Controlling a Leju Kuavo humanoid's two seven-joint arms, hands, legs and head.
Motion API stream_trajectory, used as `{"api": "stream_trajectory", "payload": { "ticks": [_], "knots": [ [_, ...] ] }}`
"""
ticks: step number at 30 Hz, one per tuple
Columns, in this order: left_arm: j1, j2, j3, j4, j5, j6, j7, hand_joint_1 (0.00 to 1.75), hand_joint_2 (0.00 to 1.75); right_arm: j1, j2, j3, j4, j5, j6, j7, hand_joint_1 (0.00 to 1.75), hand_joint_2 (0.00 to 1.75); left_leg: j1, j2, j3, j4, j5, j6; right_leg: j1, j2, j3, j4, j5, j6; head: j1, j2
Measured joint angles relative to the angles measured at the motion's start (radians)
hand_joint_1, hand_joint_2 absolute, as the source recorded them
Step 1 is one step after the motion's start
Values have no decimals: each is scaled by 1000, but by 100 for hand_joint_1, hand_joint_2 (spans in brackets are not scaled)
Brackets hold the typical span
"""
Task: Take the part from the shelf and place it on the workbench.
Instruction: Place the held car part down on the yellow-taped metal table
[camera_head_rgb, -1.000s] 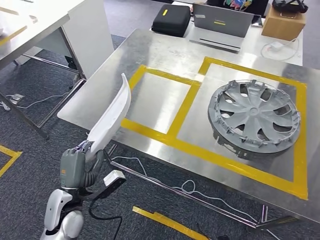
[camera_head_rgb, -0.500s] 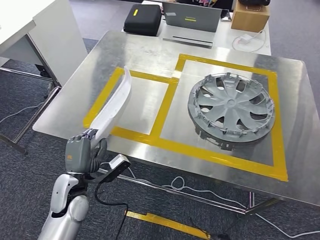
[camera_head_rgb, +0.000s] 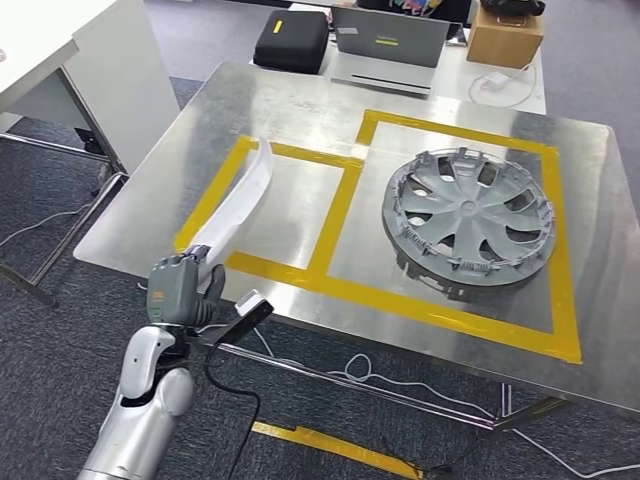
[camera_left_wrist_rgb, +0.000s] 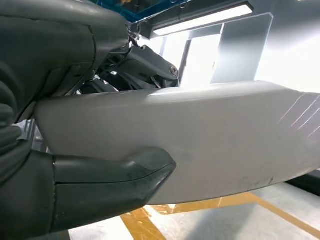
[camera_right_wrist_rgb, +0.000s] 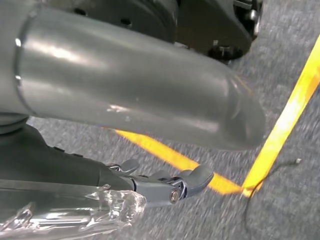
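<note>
The part is a long, curved white plastic strip (camera_head_rgb: 240, 205). My left hand (camera_head_rgb: 177, 290) grips its near end just in front of the workbench's front edge. The strip slants up and away over the left yellow-taped square (camera_head_rgb: 298, 210) of the steel workbench (camera_head_rgb: 302, 110). From the left wrist the white strip (camera_left_wrist_rgb: 196, 135) crosses the picture, with my thumb (camera_left_wrist_rgb: 113, 175) pressed under it and the fingers wrapped over its top. My right hand (camera_right_wrist_rgb: 166, 187) hangs low over grey carpet, fingers stretched out with nothing in them.
A grey wheel cover (camera_head_rgb: 468, 215) lies in the right taped square. A black case (camera_head_rgb: 290, 40), a laptop (camera_head_rgb: 389, 45) and a cardboard box (camera_head_rgb: 512, 35) stand on the table behind. A white desk (camera_head_rgb: 68, 70) is at the left. Cables trail under the bench.
The whole view has shifted as the camera turned slightly. My left hand has carried the strip forward, and it now leans lower over the left taped square.
</note>
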Motion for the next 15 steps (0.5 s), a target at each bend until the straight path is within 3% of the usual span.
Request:
{"api": "stream_trajectory", "payload": {
  "ticks": [11, 15],
  "knots": [
    [-184, -51, -59, 263, -209, -19, 87, 175, 175, -3, 20, 25, 2, 76, 24, 50, 0, 0, 2, 0, 0, 0, 2, 1, 2, -1, -1, 3, 0, 0, 0, 0],
    [-238, -71, -84, 347, -252, -23, 107, 175, 175, -12, 27, 32, 3, 87, 25, 108, 0, 0, 2, 0, 0, 0, 2, 1, 2, -1, -2, 3, 0, 0, 0, 0]
  ]
}}
